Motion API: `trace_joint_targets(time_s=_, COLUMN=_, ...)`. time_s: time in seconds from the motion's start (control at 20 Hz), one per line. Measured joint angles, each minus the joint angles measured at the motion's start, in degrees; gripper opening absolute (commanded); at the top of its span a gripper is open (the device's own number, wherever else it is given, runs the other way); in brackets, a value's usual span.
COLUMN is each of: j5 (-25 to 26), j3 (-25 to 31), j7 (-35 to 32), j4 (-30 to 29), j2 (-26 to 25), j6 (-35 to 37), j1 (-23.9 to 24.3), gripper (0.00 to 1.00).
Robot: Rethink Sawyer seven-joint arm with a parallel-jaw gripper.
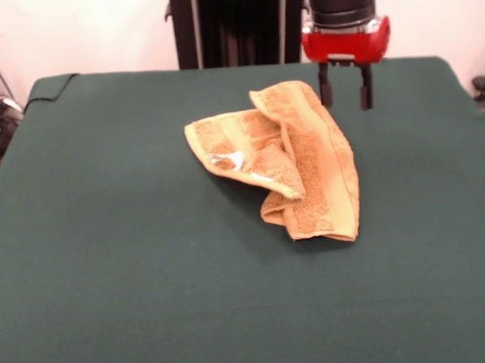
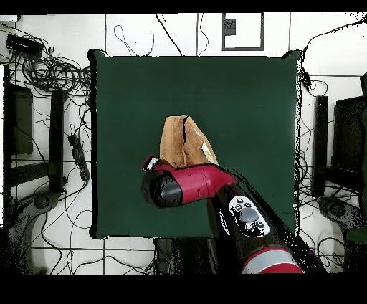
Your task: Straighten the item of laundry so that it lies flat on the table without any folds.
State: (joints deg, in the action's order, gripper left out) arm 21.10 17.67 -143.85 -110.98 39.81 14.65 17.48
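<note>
The orange-tan towel (image 1: 294,158) lies crumpled near the middle of the dark green table (image 1: 108,253). It is folded over itself in several layers, with a small white label (image 1: 229,159) on its left flap. My gripper (image 1: 346,91) hangs just behind the towel's far right corner, above the cloth. Its two black fingers are apart with nothing between them. In the overhead view the towel (image 2: 183,140) is a bunched wedge on the table (image 2: 244,93), and the red arm (image 2: 190,183) covers its near edge and hides the gripper.
The black pedestal (image 1: 234,23) stands behind the table's far edge. A fold of green cloth (image 1: 50,84) turns up at the far left corner. Cables and dark equipment (image 2: 43,72) lie on the floor around the table.
</note>
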Motion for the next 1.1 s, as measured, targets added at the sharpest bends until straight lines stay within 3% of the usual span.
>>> trace_joint_targets(time_s=1.1, j5=1.3, j3=0.0, j7=0.0, j4=-3.1, j2=4.5, j6=0.0, j1=5.0, gripper=1.0)
